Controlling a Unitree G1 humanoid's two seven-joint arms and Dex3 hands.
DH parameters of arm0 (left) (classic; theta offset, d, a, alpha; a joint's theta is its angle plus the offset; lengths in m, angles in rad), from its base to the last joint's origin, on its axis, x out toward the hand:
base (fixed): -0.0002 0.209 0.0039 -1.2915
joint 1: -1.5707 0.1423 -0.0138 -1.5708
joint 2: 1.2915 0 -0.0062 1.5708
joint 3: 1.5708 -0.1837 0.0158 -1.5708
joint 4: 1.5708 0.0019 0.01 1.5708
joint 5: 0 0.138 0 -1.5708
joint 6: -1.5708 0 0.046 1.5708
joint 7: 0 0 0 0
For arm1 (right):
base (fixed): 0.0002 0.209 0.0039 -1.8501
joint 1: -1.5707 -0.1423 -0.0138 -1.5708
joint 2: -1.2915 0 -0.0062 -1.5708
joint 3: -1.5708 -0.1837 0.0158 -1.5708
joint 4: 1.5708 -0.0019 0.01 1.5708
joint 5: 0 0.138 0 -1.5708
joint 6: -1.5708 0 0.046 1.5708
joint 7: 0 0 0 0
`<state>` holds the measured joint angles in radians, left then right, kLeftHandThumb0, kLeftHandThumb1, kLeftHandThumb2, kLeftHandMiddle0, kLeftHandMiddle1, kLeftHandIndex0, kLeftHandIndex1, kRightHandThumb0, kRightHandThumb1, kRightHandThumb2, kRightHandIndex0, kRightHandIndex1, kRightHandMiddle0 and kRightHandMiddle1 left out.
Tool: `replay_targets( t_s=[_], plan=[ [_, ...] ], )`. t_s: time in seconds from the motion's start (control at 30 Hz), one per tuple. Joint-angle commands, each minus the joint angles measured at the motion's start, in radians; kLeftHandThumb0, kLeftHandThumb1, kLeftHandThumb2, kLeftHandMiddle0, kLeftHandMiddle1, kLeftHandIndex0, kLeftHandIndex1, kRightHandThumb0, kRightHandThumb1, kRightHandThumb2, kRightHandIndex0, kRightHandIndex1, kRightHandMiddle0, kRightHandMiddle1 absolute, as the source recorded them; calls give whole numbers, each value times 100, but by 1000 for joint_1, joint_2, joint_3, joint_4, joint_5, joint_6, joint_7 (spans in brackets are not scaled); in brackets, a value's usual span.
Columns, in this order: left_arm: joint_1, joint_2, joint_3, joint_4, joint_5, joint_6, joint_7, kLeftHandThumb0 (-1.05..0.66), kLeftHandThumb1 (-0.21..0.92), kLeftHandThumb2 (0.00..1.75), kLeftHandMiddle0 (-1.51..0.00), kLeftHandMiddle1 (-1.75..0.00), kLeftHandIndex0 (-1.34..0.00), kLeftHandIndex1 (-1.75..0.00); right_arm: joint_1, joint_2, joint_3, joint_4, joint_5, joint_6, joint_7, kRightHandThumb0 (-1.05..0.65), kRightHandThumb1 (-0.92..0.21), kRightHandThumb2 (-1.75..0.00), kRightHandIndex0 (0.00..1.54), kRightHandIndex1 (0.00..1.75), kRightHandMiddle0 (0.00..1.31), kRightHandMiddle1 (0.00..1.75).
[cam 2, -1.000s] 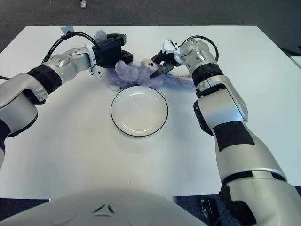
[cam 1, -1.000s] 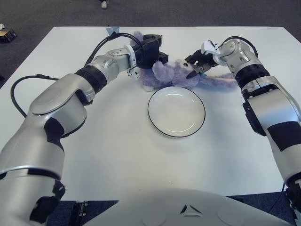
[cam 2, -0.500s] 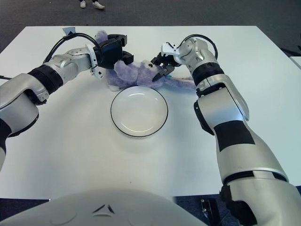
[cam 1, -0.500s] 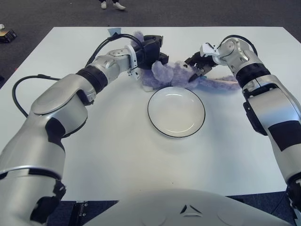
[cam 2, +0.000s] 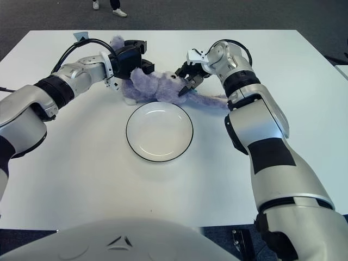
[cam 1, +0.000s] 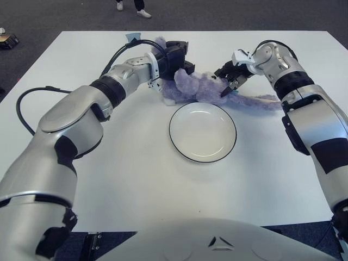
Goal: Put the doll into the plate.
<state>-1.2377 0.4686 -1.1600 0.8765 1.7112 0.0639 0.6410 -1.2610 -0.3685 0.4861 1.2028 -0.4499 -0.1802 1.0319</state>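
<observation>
1. The fluffy lilac plush doll [cam 1: 198,88] lies stretched across the white table [cam 1: 125,163], just beyond the round white plate with a thin dark rim [cam 1: 202,132], at about the plate's 12 o'clock. It is not in the plate; whether its lower fur touches the far rim I cannot tell.

2. The left hand [cam 1: 175,58] sits at the doll's 10 o'clock end, its dark fingers pointing level, well above the table. It appears to have hold of that end, probably so the soft body can be raised without sagging.

3. The right hand [cam 1: 231,78] is at the doll's 2 o'clock side, its fingers at the plush near the middle. Whether this is a grip on the doll is hard to judge.

4. A long furry limb or tail trails toward 3 o'clock, past the right hand and flat on the table. Being unsupported, it will likely drag or hang over the rim.

5. If only the one end is held, the likely next step is to close the right hand on the doll near its middle.
</observation>
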Motion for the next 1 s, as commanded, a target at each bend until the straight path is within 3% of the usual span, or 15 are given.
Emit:
replay_targets(
  t_s=[0.0,0.03,0.17,0.27,0.3,0.33,0.37,0.43,0.53,0.63,0.73,0.97],
  plan=[
    [-22,-15,5,13,-7,-12,4,-37,78,70,-103,-175,-29,-175,33,24,20,16,-21,2,32,-72,-85,0,41,1,45,3],
    [-24,-18,5,18,-8,-13,3,-37,78,70,-103,-175,-29,-175,37,23,23,13,-28,-6,7,-72,-85,0,41,1,45,3],
    [-29,-25,5,33,-12,-14,0,-37,79,69,-103,-175,-29,-175,58,21,32,8,-51,-18,-94,-60,-86,0,59,6,67,13],
    [-30,-28,4,39,-14,-15,1,-37,79,69,-103,-175,-28,-175,61,22,35,10,-54,-20,-120,-53,-86,0,70,5,73,25],
    [-31,-30,5,42,-15,-14,2,-37,79,68,-103,-175,-28,-175,78,18,35,1,-61,-35,-175,-52,-86,0,73,4,73,29],
    [-31,-32,6,46,-17,-14,1,-37,79,68,-103,-175,-28,-175,99,10,33,-11,-67,-61,-237,-49,-87,0,72,33,73,46],
    [-32,-34,7,49,-19,-14,1,-37,79,68,-103,-175,-28,-175,113,5,32,-19,-72,-79,-281,-45,-89,-3,69,84,71,74],
    [-32,-37,8,54,-22,-13,1,-37,79,68,-103,-175,-28,-175,135,-6,27,-31,-75,-114,-347,-42,-91,-5,68,128,69,99],
    [-32,-40,8,59,-26,-13,0,-37,80,68,-104,-175,-28,-175,154,-16,22,-40,-76,-143,-414,-39,-92,-8,68,159,67,118],
    [-33,-43,10,62,-31,-14,-6,-37,80,68,-104,-175,-28,-175,172,-22,16,-53,-78,-146,-489,-38,-90,-13,68,170,64,127],
    [-32,-45,13,62,-36,-18,-12,-37,80,68,-104,-175,-28,-175,197,-23,8,-79,-85,-119,-583,-39,-78,-39,70,173,62,136],
    [-32,-48,13,63,-42,-18,-17,-37,80,67,-104,-175,-28,-175,223,-25,14,-112,-105,-97,-685,-41,-53,-95,88,175,52,165]
  ],
)
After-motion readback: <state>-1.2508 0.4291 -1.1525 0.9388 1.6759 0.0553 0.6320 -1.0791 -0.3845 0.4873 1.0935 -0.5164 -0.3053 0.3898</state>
